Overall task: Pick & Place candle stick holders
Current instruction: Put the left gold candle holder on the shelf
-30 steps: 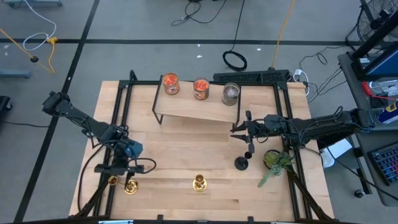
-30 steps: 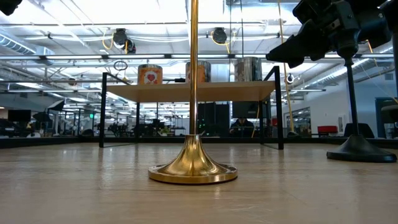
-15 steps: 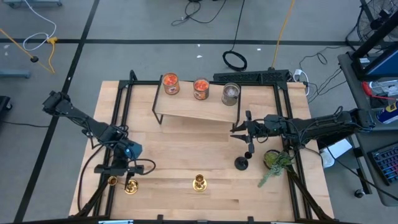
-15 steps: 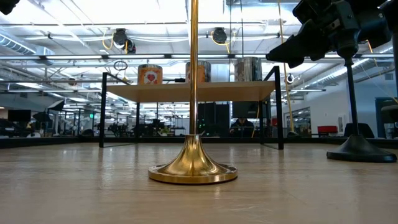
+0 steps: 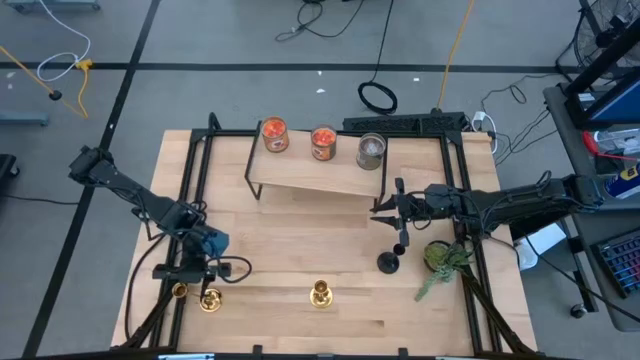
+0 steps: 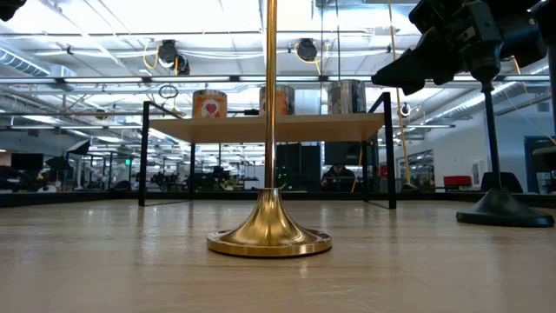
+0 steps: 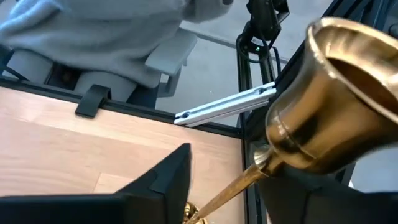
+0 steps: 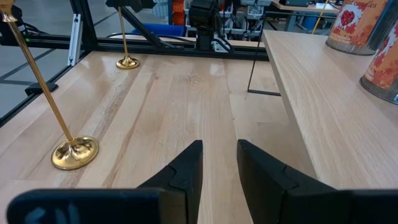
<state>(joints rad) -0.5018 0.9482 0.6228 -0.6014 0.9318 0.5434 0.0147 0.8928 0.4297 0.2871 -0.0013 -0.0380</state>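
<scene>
The upright stem of the brass holder [image 7: 323,118] stands between the left gripper's [image 5: 203,268] unclenched fingers [image 7: 158,180], while the right gripper [image 8: 217,163] hangs parted and empty.

Left claw [image 5: 196,283] hovers near the table's front-left corner; right claw [image 5: 394,212] hovers, fingers slightly parted.

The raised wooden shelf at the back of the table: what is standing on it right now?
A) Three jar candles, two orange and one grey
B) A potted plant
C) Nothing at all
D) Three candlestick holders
A: the high view shows the two orange jar candles and the grey jar candle lined up on the shelf, while the candlestick holders all stand on the table itself.
</scene>
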